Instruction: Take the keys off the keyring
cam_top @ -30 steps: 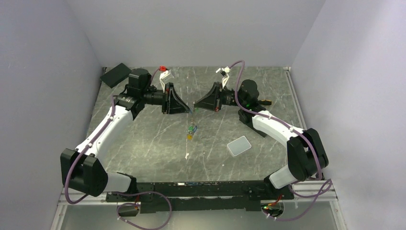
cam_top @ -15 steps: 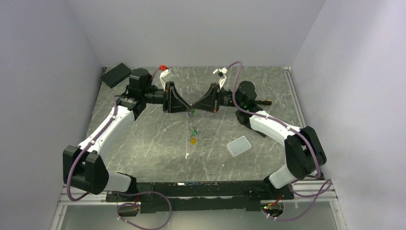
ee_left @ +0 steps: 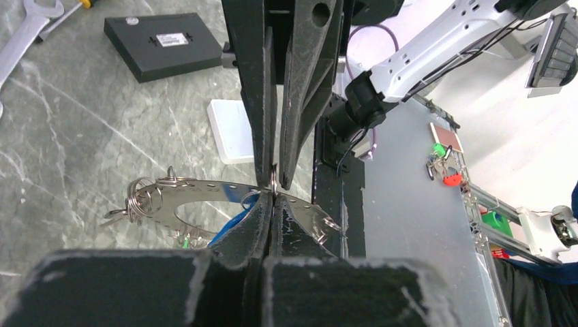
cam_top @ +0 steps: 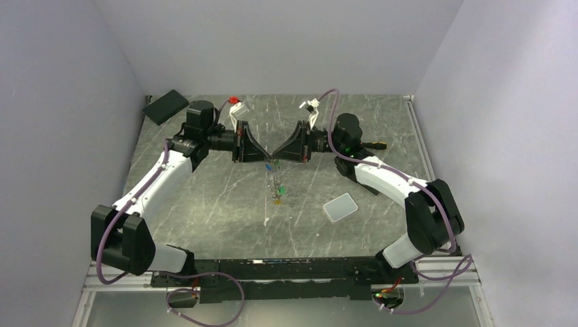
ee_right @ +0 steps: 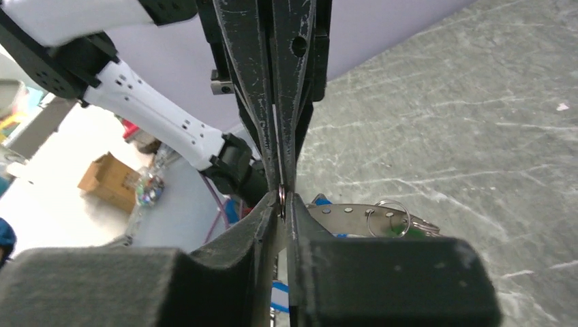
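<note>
Lying toward the near right of the table (cam_top: 204, 211): grey pad (cam_top: 340, 207). Dangling in the air over the table's middle: keys (cam_top: 275, 185), strung on the keyring (ee_left: 204, 188), a flat perforated band. Pinching a small split ring (ee_left: 273, 178), jaws pressed fully together: left gripper (ee_left: 272, 202). Meeting it tip to tip, jaws showing a thin slit with that ring in it, grip impossible to tell: right gripper (ee_right: 282, 204). Sitting at the far left corner: black box (cam_top: 165, 105).
</note>
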Controlling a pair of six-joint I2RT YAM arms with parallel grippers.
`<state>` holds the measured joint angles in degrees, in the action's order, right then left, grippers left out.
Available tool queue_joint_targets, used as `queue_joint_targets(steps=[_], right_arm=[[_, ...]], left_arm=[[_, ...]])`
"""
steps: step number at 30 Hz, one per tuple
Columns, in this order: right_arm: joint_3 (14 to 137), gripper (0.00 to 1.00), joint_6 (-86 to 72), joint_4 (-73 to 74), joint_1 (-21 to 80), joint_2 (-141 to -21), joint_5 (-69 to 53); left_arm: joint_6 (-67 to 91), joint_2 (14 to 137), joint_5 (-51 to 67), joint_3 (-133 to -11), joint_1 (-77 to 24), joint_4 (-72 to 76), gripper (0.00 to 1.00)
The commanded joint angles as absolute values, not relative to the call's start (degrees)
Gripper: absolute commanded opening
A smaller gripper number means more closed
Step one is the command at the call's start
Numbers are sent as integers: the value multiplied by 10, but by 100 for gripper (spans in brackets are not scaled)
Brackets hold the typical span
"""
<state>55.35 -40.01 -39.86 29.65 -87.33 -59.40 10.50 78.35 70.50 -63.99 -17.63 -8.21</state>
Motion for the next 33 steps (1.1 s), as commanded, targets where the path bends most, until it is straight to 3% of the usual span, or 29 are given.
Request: queue_joint_targets(steps=[1,7,12,21,33], right_arm=[[596,21,-270,-278,291,-851,-620],[648,38,-49,-29,282,-838,-636],[682,43,110,126,283,-833,-632],[690,41,291,269,326,-815,-571],[684,35,359,304,382,-811,-467]], left_arm=[[14,779,705,-671,-180,-175,0],[-90,780,672,-680,-190,-277,0],[-148,799,628,-698,-226,-358,0],[-169,862,584,-739,-276,-410,0],[-183,895,571,-764,-302,-435,0]])
